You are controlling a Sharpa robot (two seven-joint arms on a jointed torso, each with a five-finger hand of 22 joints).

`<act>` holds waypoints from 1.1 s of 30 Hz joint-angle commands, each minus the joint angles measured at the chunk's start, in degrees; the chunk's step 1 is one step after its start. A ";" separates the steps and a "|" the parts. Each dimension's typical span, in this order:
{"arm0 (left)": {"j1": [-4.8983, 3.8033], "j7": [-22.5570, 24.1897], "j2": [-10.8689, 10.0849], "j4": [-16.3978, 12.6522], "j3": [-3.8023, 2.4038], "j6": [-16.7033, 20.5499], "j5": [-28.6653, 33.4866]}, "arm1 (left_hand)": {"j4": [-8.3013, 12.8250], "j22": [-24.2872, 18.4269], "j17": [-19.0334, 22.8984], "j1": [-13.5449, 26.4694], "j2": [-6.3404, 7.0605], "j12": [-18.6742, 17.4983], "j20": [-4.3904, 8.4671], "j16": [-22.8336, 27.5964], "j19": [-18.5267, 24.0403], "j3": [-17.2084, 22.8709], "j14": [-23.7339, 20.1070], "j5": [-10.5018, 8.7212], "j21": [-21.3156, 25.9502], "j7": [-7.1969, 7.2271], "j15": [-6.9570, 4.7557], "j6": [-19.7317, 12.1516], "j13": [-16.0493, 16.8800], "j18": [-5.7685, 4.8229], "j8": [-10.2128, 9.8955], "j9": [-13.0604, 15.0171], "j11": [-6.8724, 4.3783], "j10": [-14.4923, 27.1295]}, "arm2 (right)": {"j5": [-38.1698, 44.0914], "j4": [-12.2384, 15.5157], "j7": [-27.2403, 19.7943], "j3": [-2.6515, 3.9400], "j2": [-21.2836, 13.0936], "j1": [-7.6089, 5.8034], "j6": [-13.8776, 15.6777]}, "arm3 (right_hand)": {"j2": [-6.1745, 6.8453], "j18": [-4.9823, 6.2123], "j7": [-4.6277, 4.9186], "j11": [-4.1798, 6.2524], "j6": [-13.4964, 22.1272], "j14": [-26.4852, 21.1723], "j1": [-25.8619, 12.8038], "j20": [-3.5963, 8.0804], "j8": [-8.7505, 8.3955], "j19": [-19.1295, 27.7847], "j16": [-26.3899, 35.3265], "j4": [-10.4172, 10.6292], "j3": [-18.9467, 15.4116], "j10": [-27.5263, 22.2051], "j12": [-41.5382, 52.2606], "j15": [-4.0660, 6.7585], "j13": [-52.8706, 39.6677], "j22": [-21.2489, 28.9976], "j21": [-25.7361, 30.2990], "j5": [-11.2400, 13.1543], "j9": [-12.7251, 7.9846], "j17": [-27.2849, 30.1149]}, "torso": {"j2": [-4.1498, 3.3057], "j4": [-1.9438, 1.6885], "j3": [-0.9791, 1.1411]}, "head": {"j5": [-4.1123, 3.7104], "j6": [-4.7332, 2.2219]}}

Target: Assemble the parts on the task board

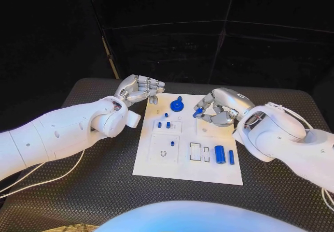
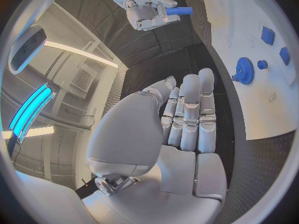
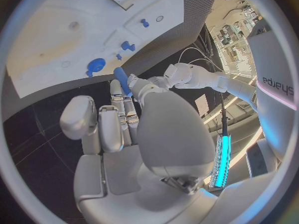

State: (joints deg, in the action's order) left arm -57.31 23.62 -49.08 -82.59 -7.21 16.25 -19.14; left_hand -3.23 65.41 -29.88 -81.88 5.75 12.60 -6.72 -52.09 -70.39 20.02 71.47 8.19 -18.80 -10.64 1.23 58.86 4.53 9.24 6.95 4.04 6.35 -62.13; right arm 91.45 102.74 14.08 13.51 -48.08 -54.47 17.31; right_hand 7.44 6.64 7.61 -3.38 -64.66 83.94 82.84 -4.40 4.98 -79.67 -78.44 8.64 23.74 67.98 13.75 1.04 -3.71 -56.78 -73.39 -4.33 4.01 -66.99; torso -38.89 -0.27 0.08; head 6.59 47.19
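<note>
The white task board (image 1: 187, 166) lies in the middle of the table. My right hand (image 1: 219, 107) hovers over its far right part and pinches a short blue cylinder (image 1: 198, 111) (image 3: 121, 79) (image 2: 179, 10) at its fingertips. A blue gear (image 1: 178, 104) (image 2: 244, 70) (image 3: 95, 64) stands at the board's far edge, just left of the held cylinder. My left hand (image 1: 141, 89) (image 2: 187, 119) hangs beside the board's far left corner, fingers stretched side by side, holding nothing. Small blue pegs (image 1: 163, 124) stand in the board's left half.
Two blue cylinders (image 1: 224, 155) lie near the board's right edge, beside white slots (image 1: 200, 152). The black mat (image 1: 83, 183) runs out to the table edges on all sides of the board.
</note>
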 commanded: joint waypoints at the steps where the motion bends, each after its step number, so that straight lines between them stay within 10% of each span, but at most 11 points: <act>1: -0.07 0.23 0.18 -0.07 -0.06 -0.52 0.19 | 0.13 -0.12 0.07 0.50 0.00 0.22 -0.11 0.41 0.43 0.32 -0.54 0.03 0.22 -0.05 0.04 -0.40 -0.08 1.08 -0.22 -0.06 0.08 0.38 | -3.23 0.17 -1.86 -0.13 1.60 -0.05 1.39 | 0.04 -0.88 0.04 -0.10 -0.39 2.31 -0.43 -0.05 0.02 -0.37 -0.30 0.06 0.33 0.41 -0.28 0.27 -0.06 -0.09 -0.22 -0.19 0.00 0.05 | -0.12 -0.11 -0.06 | 0.05 0.04; 3: -0.07 0.28 0.31 0.01 -0.06 -0.51 0.19 | 0.08 -0.14 0.07 0.59 -0.02 0.25 -0.13 0.41 0.44 0.29 -0.53 0.02 0.24 -0.08 0.07 -0.42 -0.07 1.07 -0.20 -0.05 0.11 0.40 | -2.74 -0.04 -2.49 -0.99 3.03 -0.04 1.33 | 0.00 -0.89 0.00 -0.06 -0.40 2.31 -0.37 -0.03 -0.03 -0.39 -0.31 -0.08 0.47 0.46 -0.40 0.30 -0.06 -0.14 -0.27 -0.31 -0.01 0.07 | -0.16 -0.02 0.06 | 0.35 0.14; 11: -0.07 0.37 0.90 0.20 -0.06 -0.59 0.19 | 0.03 -0.18 0.08 0.71 -0.02 0.28 -0.15 0.42 0.44 0.24 -0.53 0.00 0.26 -0.11 0.10 -0.45 -0.07 1.06 -0.17 -0.04 0.14 0.43 | -0.76 -2.72 -4.89 -8.17 8.55 -0.03 -0.40 | 0.11 -0.91 0.05 -0.07 -0.28 2.28 -0.27 0.00 -0.23 -0.41 -0.25 -0.45 0.68 0.43 -0.72 0.32 -0.04 -0.28 -0.39 -0.56 -0.06 0.26 | -0.17 0.05 0.05 | 1.00 0.58; 15: -0.08 0.41 1.17 0.33 -0.06 -0.61 0.19 | 0.03 -0.18 0.08 0.71 -0.02 0.28 -0.15 0.42 0.44 0.24 -0.53 0.00 0.26 -0.11 0.10 -0.45 -0.07 1.06 -0.17 -0.04 0.14 0.43 | 0.44 -4.37 -6.14 -10.38 10.75 0.03 -0.85 | 0.13 -0.92 0.09 -0.11 -0.20 2.28 -0.29 0.00 -0.30 -0.43 -0.28 -0.51 0.73 0.38 -0.83 0.30 -0.03 -0.36 -0.44 -0.60 -0.08 0.22 | -0.19 0.18 0.18 | 1.74 0.90; 22: -0.08 0.41 1.54 0.57 -0.06 -0.83 0.20 | 0.03 -0.18 0.08 0.71 -0.02 0.28 -0.15 0.42 0.44 0.24 -0.53 0.00 0.26 -0.11 0.10 -0.45 -0.07 1.06 -0.17 -0.04 0.14 0.43 | 2.45 -5.57 -6.94 -11.67 12.16 0.06 -0.78 | 0.16 -0.92 0.16 -0.17 -0.09 2.28 -0.35 -0.01 -0.42 -0.41 -0.30 -0.61 0.79 0.30 -1.00 0.26 -0.02 -0.35 -0.46 -0.66 -0.10 0.20 | -0.01 0.06 0.11 | 1.87 1.10; 33: -0.03 0.34 1.94 0.98 -0.04 -1.07 0.20 | -0.03 -0.22 0.09 0.83 -0.03 0.34 -0.18 0.43 0.45 0.19 -0.53 -0.01 0.29 -0.12 0.13 -0.47 -0.07 1.06 -0.11 -0.02 0.15 0.46 | 3.41 -5.97 -6.92 -11.98 13.35 0.07 -3.92 | 0.20 -0.94 0.19 -0.20 -0.04 2.28 -0.34 -0.03 -0.49 -0.42 -0.33 -0.74 0.84 0.28 -1.12 0.24 -0.02 -0.44 -0.52 -0.73 -0.11 0.16 | -0.09 0.01 0.05 | 2.09 1.26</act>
State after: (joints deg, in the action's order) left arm -57.31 23.62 -47.23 -81.59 -7.19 15.91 -19.13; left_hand -3.23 65.24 -29.84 -81.39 5.70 12.60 -6.88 -51.88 -70.23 20.02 71.26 8.19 -18.80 -10.64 1.43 58.87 4.53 9.23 6.95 4.05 6.56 -61.93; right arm 93.74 96.70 7.91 1.53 -34.86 -54.32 15.61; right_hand 7.45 6.65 7.62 -3.38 -64.62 83.94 82.85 -4.41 4.60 -79.66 -78.43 8.06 24.29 67.98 12.80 1.04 -3.70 -57.17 -73.62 -4.81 3.85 -66.84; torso -38.95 -0.21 0.18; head 8.70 48.39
